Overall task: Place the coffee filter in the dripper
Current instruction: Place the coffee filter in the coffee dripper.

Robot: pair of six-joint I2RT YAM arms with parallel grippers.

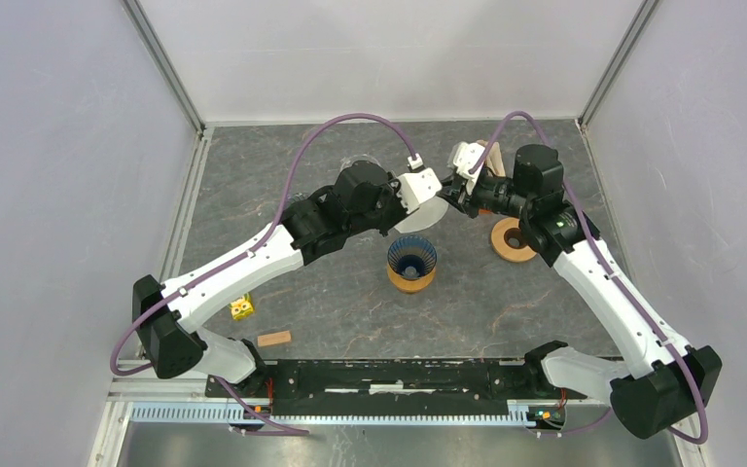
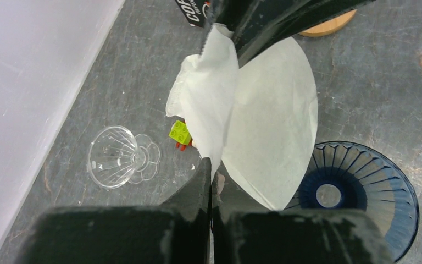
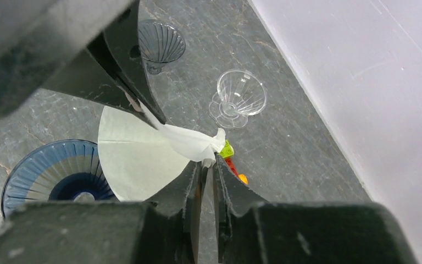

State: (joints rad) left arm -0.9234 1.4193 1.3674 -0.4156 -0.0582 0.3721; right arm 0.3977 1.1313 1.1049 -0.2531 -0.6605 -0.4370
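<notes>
The white paper coffee filter (image 2: 272, 124) hangs in the air between both grippers, partly pulled apart into two layers. My left gripper (image 2: 210, 165) is shut on one layer's edge. My right gripper (image 3: 207, 165) stands opposite it, its jaws narrowed to a slim gap with the filter's (image 3: 137, 154) other edge between the tips. The dark blue ribbed dripper (image 1: 411, 255) sits on a wooden ring just below and in front of the filter. It shows beneath the paper in both wrist views (image 2: 362, 192) (image 3: 49, 170).
A clear glass dripper (image 2: 118, 157) lies on its side near the back wall, with green and red toy bricks (image 2: 179, 132) beside it. A second wooden ring (image 1: 513, 239) lies right of the dripper. A small blue ribbed cup (image 3: 159, 44) is also towards the back; a yellow block (image 1: 242, 308) and a wooden block (image 1: 274, 339) are nearer.
</notes>
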